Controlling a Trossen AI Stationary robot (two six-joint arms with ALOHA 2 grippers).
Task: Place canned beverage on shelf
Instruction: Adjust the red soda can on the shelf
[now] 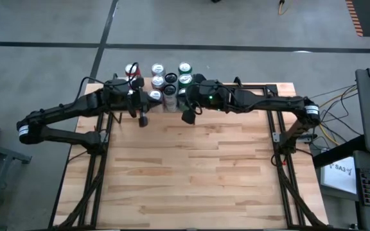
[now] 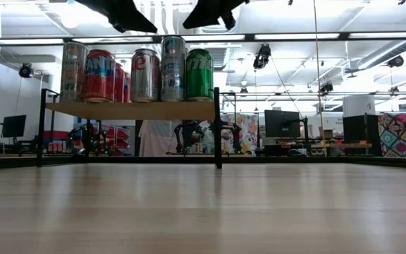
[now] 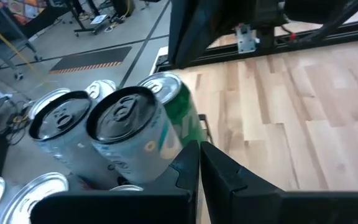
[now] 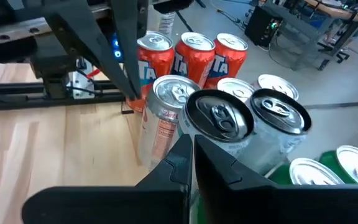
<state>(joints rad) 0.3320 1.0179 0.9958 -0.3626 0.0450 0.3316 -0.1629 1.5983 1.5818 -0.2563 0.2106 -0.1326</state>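
At the far edge of the table (image 1: 198,173), the shelf (image 2: 129,110) stands on thin black posts, loaded with upright cans in a tight cluster. Low view, front row: a silver can (image 2: 73,71) at one end, then a red Fanta can (image 2: 99,75), a silver-and-red can (image 2: 145,75), a tall silver can (image 2: 173,68) and a green can (image 2: 199,74) at the other end. More red cans sit behind them.

Left gripper (image 1: 143,120) hangs above the tabletop just in front of the shelf, fingers pressed together, holding nothing. Its wrist view looks past the closed fingers at a pale can with a dark lid (image 3: 132,140), with the green can (image 3: 182,118) just behind it.

Right gripper (image 1: 188,117) is beside it, also just in front of the shelf, jaws closed and empty. Its wrist view shows three red Fanta cans (image 4: 194,56) side by side, the silver-and-red can (image 4: 163,118) and two dark-lidded pale cans (image 4: 219,121) close under the fingers.

Both grippers are clear of the cans, not touching them. In the low view only dark arm parts poke in above the cans.
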